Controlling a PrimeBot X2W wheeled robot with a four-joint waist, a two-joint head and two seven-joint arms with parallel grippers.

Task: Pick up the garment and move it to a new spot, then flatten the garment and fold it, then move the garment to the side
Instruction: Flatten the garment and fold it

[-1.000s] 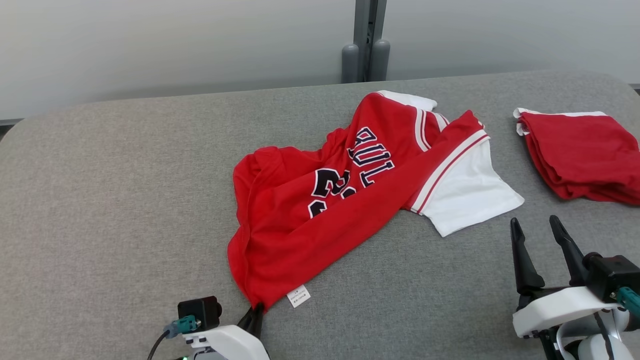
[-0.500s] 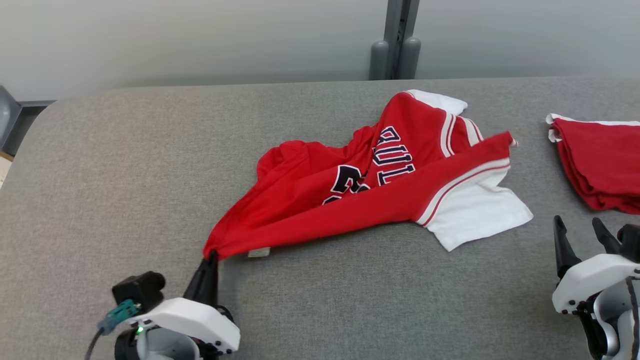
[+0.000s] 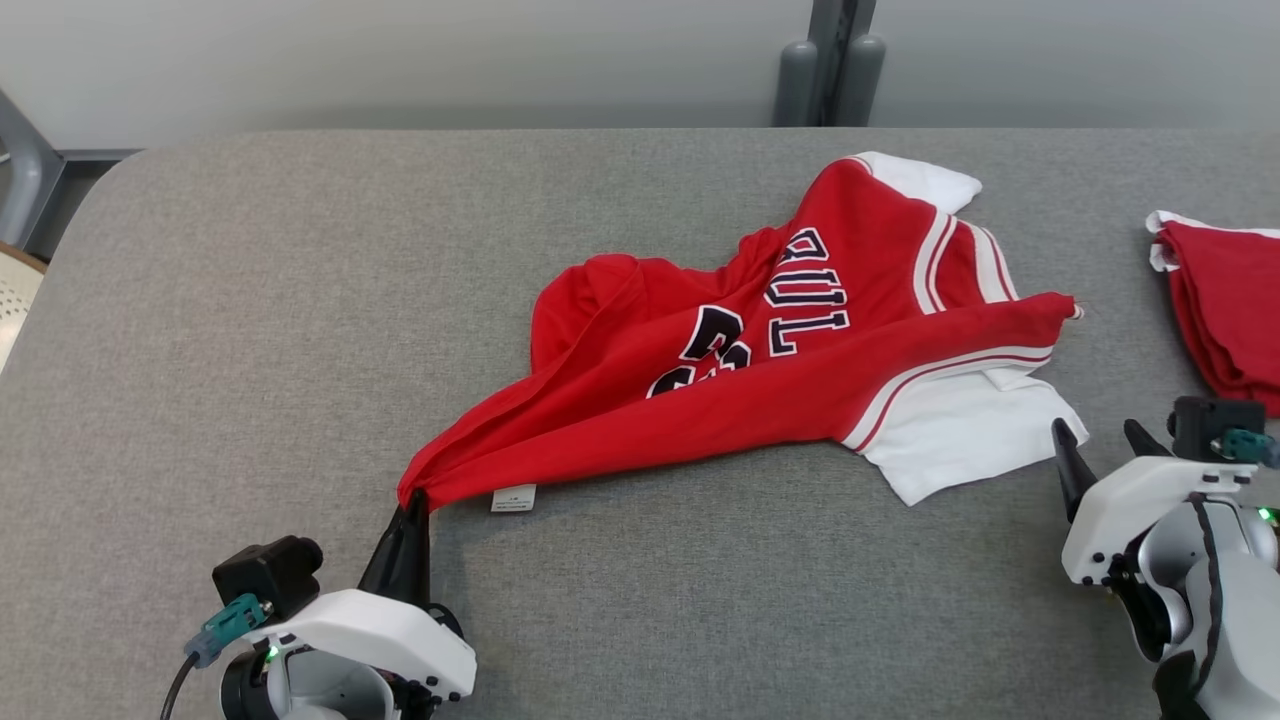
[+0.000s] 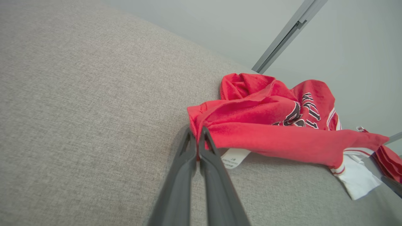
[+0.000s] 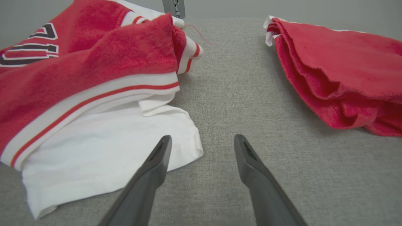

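Observation:
The garment is a red jersey with dark lettering and white sleeves, lying crumpled and stretched across the grey table. My left gripper is shut on the jersey's lower-left corner, beside a small white label. The left wrist view shows the same pinch, both fingers pressed together on the red hem of the garment. My right gripper stands open just right of the white sleeve. In the right wrist view the gripper holds nothing, with the sleeve at its left finger.
A second red garment lies folded at the table's right edge, also seen as a red pile in the right wrist view. A grey post stands behind the table. The table's left corner is rounded.
My left gripper has dragged the pinched corner leftward, stretching the jersey out. The head camera has turned left, shifting the whole picture. The right gripper stayed open.

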